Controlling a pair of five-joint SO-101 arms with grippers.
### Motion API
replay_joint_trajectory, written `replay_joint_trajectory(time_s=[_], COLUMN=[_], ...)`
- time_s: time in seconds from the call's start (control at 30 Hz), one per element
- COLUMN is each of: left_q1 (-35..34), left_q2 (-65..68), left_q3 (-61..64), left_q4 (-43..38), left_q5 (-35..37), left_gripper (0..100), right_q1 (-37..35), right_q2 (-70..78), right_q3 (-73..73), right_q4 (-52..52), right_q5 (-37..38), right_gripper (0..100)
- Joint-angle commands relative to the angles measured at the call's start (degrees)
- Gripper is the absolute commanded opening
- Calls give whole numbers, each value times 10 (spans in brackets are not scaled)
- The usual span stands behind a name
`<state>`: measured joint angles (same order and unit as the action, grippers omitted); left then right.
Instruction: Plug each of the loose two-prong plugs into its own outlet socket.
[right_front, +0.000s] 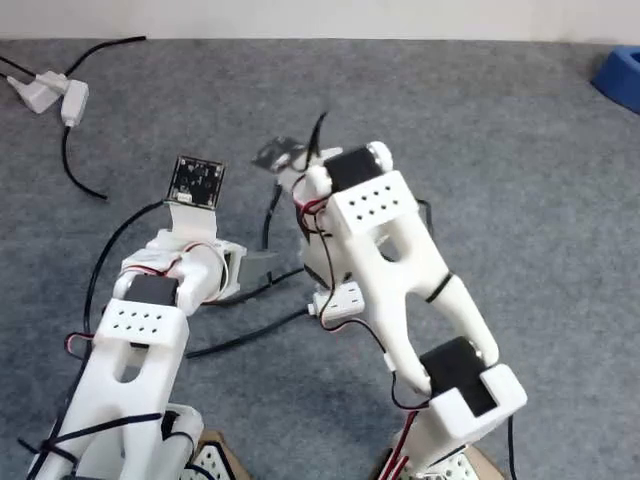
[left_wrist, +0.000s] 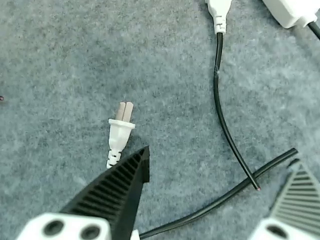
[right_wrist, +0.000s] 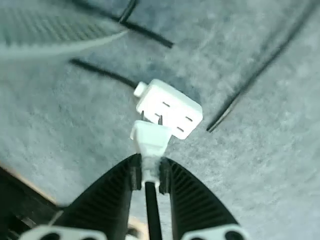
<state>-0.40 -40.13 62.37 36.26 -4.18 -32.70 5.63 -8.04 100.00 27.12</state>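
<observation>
My right gripper (right_wrist: 148, 165) is shut on a white two-prong plug (right_wrist: 148, 139), gripping it by the cord end. Its prongs point at the slots of a white outlet block (right_wrist: 169, 107) lying on the grey carpet, tips still above the block. In the high view that block (right_front: 338, 303) lies under the right arm. My left gripper (left_wrist: 220, 157) is open just above the carpet. A loose white two-prong plug (left_wrist: 120, 131) lies flat beside its black finger (left_wrist: 122, 182), prongs pointing away from it.
Black cables (left_wrist: 227, 135) cross the carpet between the left fingers. Another white plug (left_wrist: 218, 12) and a white adapter (left_wrist: 292, 10) lie farther off. Two white adapters (right_front: 50, 95) sit at the back left, a blue object (right_front: 620, 75) at the back right.
</observation>
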Motion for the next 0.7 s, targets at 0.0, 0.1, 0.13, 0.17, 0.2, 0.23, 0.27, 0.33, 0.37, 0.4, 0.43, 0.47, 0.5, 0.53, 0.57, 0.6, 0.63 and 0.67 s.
replay_joint_trajectory(time_s=[0.0,0.1,0.13,0.17,0.2,0.23,0.27,0.33,0.37,0.4,0.43,0.47,0.5,0.53,0.57,0.6,0.63,0.67], left_q1=[8,7,7,7,7,8,8,13,17,21,23,23,23,23,23,23,23,23], left_q2=[-1,-1,-1,-1,-1,-1,-1,0,0,0,0,0,0,0,0,0,0,0], left_q3=[-3,-3,-3,-3,-3,-3,-3,-3,-3,-2,0,2,2,2,2,2,2,2], left_q4=[-10,-10,-10,-11,-11,-11,-11,-11,-11,-11,-11,-11,-11,-11,-11,-11,-11,-11], left_q5=[2,2,2,2,2,2,2,2,2,2,1,1,1,1,1,1,1,1], left_gripper=[399,399,399,399,399,399,399,399,399,399,399,399,399,399,399,399,399,399], right_q1=[7,36,43,50,56,61,66,74,75,76,76,76,77,77,77,77,76,75], right_q2=[-5,-5,-6,-6,-6,-6,-6,-6,-5,-5,-4,-4,-4,-4,-4,-4,-4,-3], right_q3=[0,21,26,30,32,31,31,30,29,29,26,22,15,9,5,1,1,-2], right_q4=[12,12,12,12,12,12,12,12,11,10,9,8,8,8,8,8,8,8], right_q5=[224,363,388,410,426,440,452,477,489,497,501,504,514,521,524,526,527,527], right_gripper=[8,8,8,8,8,8,8,8,8,8,8,8,8,8,8,8,8,8])
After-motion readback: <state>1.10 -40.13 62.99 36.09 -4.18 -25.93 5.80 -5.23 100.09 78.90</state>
